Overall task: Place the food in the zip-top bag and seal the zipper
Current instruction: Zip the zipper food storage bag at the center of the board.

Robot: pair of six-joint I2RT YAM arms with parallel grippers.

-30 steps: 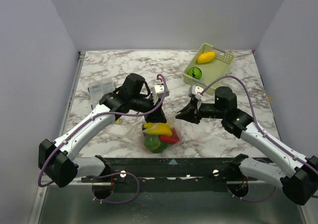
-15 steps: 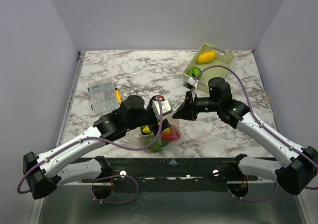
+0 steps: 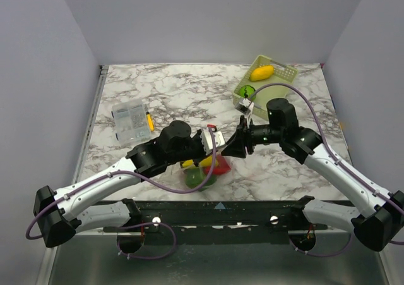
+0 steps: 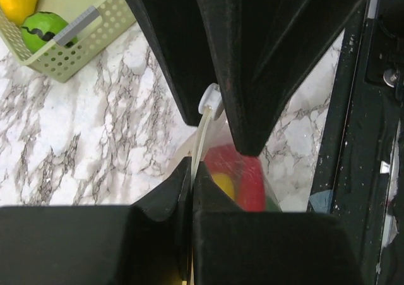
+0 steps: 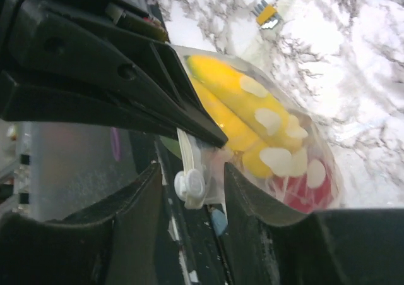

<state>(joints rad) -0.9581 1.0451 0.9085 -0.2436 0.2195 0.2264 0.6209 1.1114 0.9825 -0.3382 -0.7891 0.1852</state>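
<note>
1. Left pincer point(image 4: 191, 179): pressed together, pinching the zipper point(image 4: 201, 133) of the bag point(image 3: 203, 172) edge-on.
2. Right pincer point(image 5: 190, 171): spread, one finger on either side of the white slider point(image 5: 189, 185); I see no clamp on it.
3. Bag: near middle of the table point(image 3: 177, 89), slung just below and between both pincers. The toy food point(image 5: 243, 111) inside is a yellow banana with red and green pieces.
4. Key relation: the zipper's long axis runs left to right, straight from my left pinch to the slider. The right pincer is the nearer one and already straddles the slider.
5. Judgement: next I close the right pincer on the slider and draw it along that line, with the left as anchor. I cannot tell how much of the zipper is unsealed.
6. Basket point(image 4: 82, 48): far right, well apart, holding one yellow and one green piece.
</note>
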